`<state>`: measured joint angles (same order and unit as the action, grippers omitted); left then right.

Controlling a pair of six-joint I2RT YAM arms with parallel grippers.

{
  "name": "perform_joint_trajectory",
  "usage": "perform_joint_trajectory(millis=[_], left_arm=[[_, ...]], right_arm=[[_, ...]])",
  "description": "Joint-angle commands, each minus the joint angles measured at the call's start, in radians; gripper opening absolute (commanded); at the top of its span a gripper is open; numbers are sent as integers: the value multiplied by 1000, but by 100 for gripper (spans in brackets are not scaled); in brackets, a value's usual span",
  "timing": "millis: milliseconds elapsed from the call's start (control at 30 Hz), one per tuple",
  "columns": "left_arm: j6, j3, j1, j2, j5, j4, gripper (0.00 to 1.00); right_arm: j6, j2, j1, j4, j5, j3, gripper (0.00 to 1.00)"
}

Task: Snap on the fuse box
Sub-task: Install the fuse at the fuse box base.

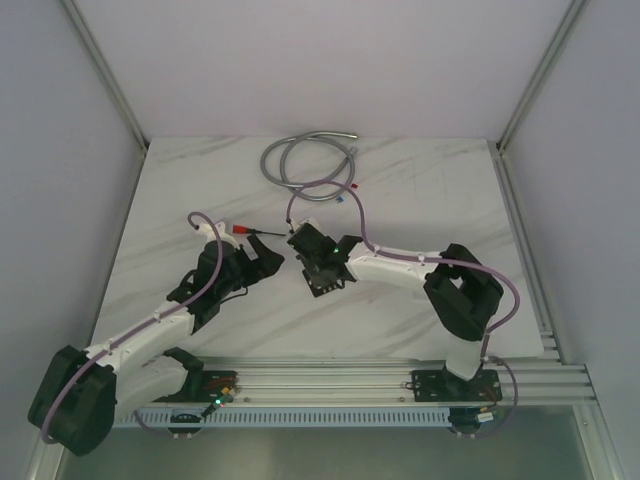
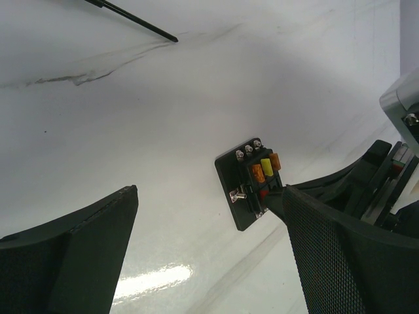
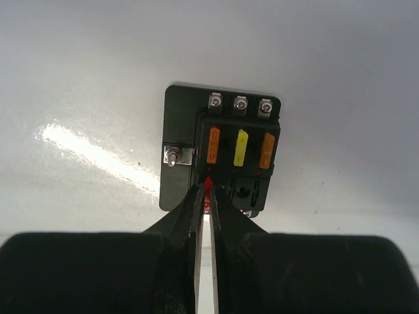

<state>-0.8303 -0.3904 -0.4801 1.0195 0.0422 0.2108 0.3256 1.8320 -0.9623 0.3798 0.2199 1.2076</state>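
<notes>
The fuse box [image 3: 222, 124] is a small black square block lying flat on the white marble table [image 1: 420, 200]. Its far row holds an orange, a yellow [image 3: 241, 147] and another orange fuse. My right gripper [image 3: 209, 190] is shut on a small red fuse [image 3: 209, 184], whose tip sits at the near-left slot of the box. From above, the fuse box [image 1: 326, 285] lies mostly under the right gripper [image 1: 316, 262]. My left gripper [image 2: 208, 193] is open and holds nothing, a little to the left of the fuse box [image 2: 243, 193] and apart from it.
A thin black rod with a red handle [image 1: 255, 232] lies just behind the left gripper. At the back of the table sits a coiled grey cable [image 1: 310, 155], with small coloured bits [image 1: 346, 194] in front of it. An aluminium rail [image 1: 400, 380] runs along the near edge.
</notes>
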Motion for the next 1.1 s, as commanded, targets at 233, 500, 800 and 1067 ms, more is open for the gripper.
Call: perform_joint_trajectory(millis=[233, 500, 800, 1067], left_arm=[[-3, 14, 9, -11, 17, -20, 100], [-3, 14, 10, -22, 18, -22, 100], [-7, 15, 11, -34, 19, -28, 100], [-6, 13, 10, -45, 26, -34, 100]], right_arm=[[-58, 280, -14, 291, -76, 18, 0], [-70, 161, -29, 311, -163, -125, 0], [-60, 169, -25, 261, -110, -26, 0], [-58, 5, -24, 185, -37, 59, 18]])
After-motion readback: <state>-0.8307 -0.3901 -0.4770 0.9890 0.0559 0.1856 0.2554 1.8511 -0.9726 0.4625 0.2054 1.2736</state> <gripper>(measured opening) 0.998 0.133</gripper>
